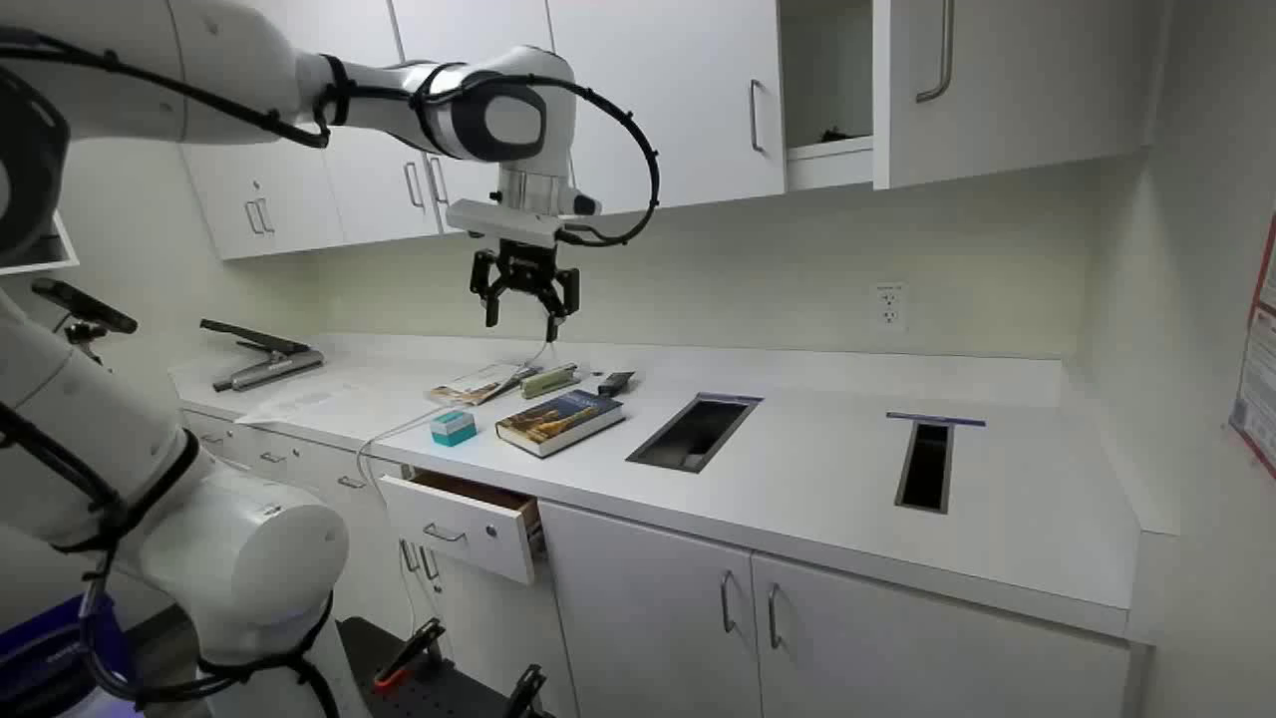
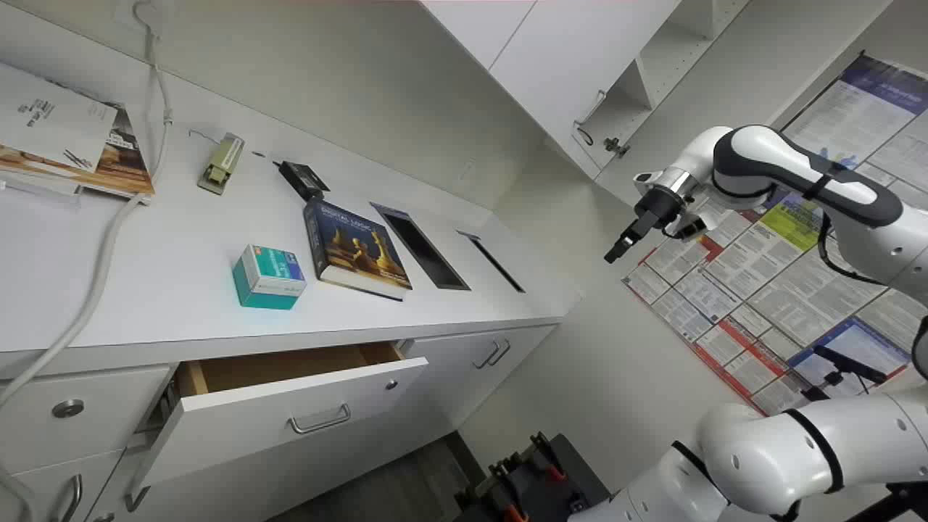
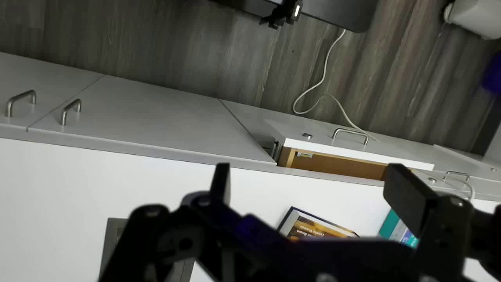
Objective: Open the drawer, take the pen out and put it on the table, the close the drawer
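The drawer point(image 1: 461, 529) stands partly open under the counter, with its white front pulled out. Its tan wooden inside shows in an exterior view point(image 2: 283, 370) and in the wrist view point(image 3: 340, 164); only part of the inside can be seen. The pen is hidden or out of view. The table is the long white countertop point(image 1: 797, 479), which also shows in the wrist view point(image 3: 98, 184). My gripper point(image 1: 522, 325) is open and empty, high above the counter. It also shows in an exterior view point(image 2: 615, 254) and points down, with its fingers point(image 3: 309, 172) wide apart.
A book point(image 1: 560, 423) and a teal-and-white box point(image 2: 270, 277) lie on the counter near the drawer. A green stapler-like item point(image 2: 221, 164), a black item point(image 2: 302, 179) and papers point(image 2: 61, 130) lie behind. A white cable point(image 2: 98, 290) crosses the counter. An upper cabinet door point(image 1: 1017, 90) stands open.
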You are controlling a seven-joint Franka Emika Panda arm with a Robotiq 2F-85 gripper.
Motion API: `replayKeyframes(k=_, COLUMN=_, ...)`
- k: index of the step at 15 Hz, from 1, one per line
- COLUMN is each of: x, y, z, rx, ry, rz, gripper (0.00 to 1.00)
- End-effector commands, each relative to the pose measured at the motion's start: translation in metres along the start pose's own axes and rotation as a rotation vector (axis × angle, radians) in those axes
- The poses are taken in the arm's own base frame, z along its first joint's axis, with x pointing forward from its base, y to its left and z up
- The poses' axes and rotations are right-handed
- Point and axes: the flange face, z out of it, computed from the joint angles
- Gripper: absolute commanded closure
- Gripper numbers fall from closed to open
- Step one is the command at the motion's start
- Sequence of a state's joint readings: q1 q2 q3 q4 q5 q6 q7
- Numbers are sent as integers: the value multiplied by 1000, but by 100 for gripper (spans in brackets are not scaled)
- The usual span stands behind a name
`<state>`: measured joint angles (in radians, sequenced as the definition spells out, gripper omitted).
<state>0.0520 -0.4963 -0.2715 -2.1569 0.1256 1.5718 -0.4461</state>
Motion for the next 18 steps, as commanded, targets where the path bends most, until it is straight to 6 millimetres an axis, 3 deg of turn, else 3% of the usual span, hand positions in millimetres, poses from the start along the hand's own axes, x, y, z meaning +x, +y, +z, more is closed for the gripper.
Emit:
replayKeyframes(k=1, x=0, y=0, z=0, rx=0, ry=-1, rz=0, gripper=0)
replayKeyframes(k=6, x=0, y=0, z=0, rx=0, ry=-1, rz=0, gripper=0)
replayKeyframes(k=8, x=6, y=-15, z=7, rx=-23, ry=-5, rz=-34, gripper=0)
replayKeyframes(k=11, x=21, y=-59, z=33, rx=-60, ry=-48, rz=-147, gripper=0)
replayKeyframes(k=18, x=62, y=-187, z=128, rx=-173, ry=-63, rz=-520, gripper=0)
